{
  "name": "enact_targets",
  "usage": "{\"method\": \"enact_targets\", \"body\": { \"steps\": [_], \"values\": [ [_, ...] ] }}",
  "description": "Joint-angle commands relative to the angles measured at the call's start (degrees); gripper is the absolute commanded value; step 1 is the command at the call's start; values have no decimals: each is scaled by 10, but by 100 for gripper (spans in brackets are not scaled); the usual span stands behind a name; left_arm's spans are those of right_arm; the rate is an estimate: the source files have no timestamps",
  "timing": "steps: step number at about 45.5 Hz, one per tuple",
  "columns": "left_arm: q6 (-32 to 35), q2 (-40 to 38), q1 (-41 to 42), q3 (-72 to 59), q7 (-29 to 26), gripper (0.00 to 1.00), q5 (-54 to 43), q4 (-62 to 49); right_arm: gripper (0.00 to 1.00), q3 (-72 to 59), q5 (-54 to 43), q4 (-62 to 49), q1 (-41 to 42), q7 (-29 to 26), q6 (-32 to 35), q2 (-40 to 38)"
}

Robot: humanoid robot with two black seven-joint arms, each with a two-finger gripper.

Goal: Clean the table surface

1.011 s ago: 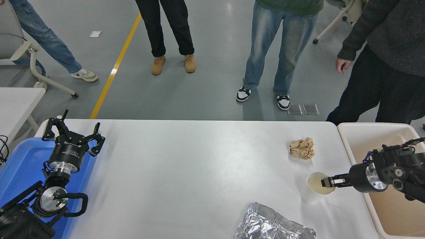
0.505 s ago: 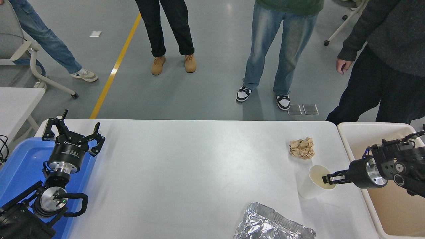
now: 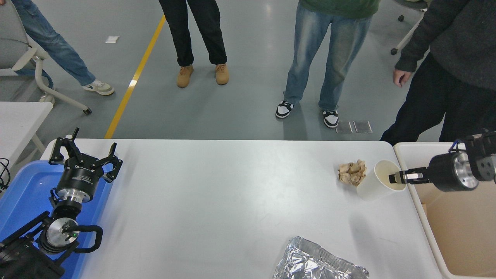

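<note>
The table surface (image 3: 217, 201) is a wide white tabletop. My right gripper (image 3: 396, 178) is shut on the rim of a white paper cup (image 3: 376, 183) and holds it tilted and lifted above the table's right end. A crumpled brown paper ball (image 3: 351, 172) lies just left of the cup. A crumpled foil tray (image 3: 317, 262) lies at the near edge. My left gripper (image 3: 84, 154) is parked open at the lower left.
A beige plastic bin (image 3: 449, 224) stands right of the table, under my right arm. A blue tray (image 3: 23, 193) sits under the left arm. Several people stand at the far side; one hand (image 3: 400, 76) hangs near the bin. A smaller white table (image 3: 17, 120) is at far left.
My right gripper has lifted the cup off the table and carried it up and to the right, toward the bin. The cup has tilted. The left arm has not moved.
</note>
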Motion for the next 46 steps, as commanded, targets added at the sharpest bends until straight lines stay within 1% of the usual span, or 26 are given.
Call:
{"method": "enact_targets", "body": {
  "steps": [1,6,10,23,31,38,46],
  "values": [
    [0,0,0,0,0,99,0,0,0,2,11,54,52,8,31,-78],
    [0,0,0,0,0,99,0,0,0,3,12,51,90,19,61,-96],
    [0,0,0,0,0,99,0,0,0,3,12,47,109,22,66,-111],
    [0,0,0,0,0,99,0,0,0,-8,10,-32,101,26,60,-118],
    [0,0,0,0,0,99,0,0,0,-7,12,-95,63,40,29,-107],
    [0,1,0,0,0,99,0,0,0,1,12,-173,15,57,2,-75],
    [0,0,0,0,0,99,0,0,0,-3,21,-237,-33,76,-27,-48]
  ]
}}
